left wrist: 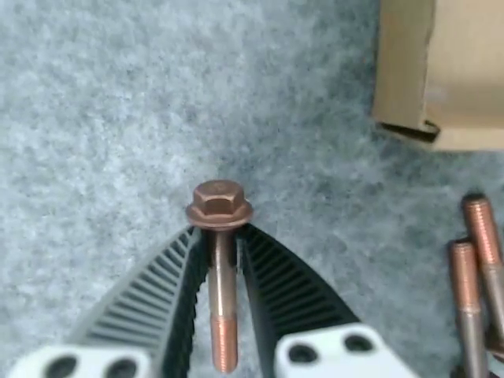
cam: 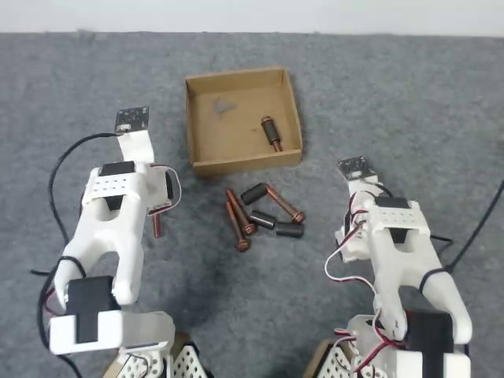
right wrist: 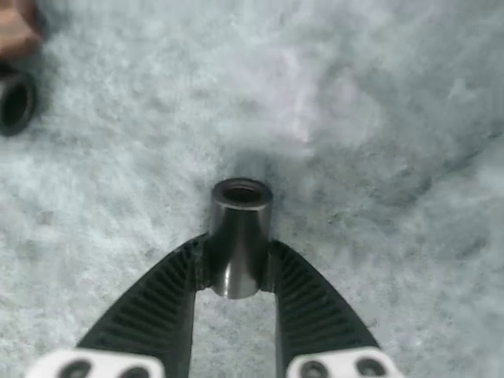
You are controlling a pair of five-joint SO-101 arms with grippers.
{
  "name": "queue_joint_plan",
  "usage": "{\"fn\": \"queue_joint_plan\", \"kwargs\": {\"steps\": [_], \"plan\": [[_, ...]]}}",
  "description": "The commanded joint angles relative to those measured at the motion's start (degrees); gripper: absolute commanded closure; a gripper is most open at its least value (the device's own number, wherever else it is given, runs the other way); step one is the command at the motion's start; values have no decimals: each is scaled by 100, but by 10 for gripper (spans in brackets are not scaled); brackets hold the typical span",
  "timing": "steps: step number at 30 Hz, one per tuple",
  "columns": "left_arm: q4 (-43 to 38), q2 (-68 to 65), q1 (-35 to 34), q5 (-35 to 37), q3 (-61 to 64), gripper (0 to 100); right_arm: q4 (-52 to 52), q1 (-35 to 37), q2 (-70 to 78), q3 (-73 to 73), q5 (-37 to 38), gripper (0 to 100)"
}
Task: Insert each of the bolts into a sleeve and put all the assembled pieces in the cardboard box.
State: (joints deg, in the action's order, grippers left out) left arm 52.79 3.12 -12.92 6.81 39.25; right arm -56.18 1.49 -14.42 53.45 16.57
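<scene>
My left gripper [left wrist: 220, 236] is shut on a copper bolt [left wrist: 221, 268], gripped by its shank with the hex head past the fingertips. In the high view this bolt [cam: 157, 226] hangs left of the loose pile. My right gripper [right wrist: 236, 250] is shut on a dark steel sleeve [right wrist: 239, 236], whose open end faces away from the wrist, low over the carpet. The cardboard box [cam: 205, 118] stands at the back centre and holds one assembled piece [cam: 272, 132]. Between the arms lie loose bolts [cam: 236, 220] and sleeves [cam: 262, 220].
Grey carpet covers the table. A box corner [left wrist: 441, 79] and two loose bolts [left wrist: 476, 268] show in the left wrist view. Another sleeve [right wrist: 16, 102] and a bolt head [right wrist: 17, 27] lie near the right gripper. A third bolt [cam: 285, 203] lies in the pile.
</scene>
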Motion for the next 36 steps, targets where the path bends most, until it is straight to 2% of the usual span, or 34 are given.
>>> {"fn": "queue_joint_plan", "kwargs": {"steps": [1,11,15,25,36], "plan": [[-193,404,114,-53,22,988,66,-22,-295,-563,35,992],[-193,404,123,-53,48,988,330,796,-233,-1292,35,992],[-193,404,114,-53,57,988,1059,1015,-215,-1275,35,992],[-193,404,114,-53,66,988,3204,998,681,-1275,70,992],[-202,404,114,-62,66,988,6132,971,1622,-1275,44,992]]}}
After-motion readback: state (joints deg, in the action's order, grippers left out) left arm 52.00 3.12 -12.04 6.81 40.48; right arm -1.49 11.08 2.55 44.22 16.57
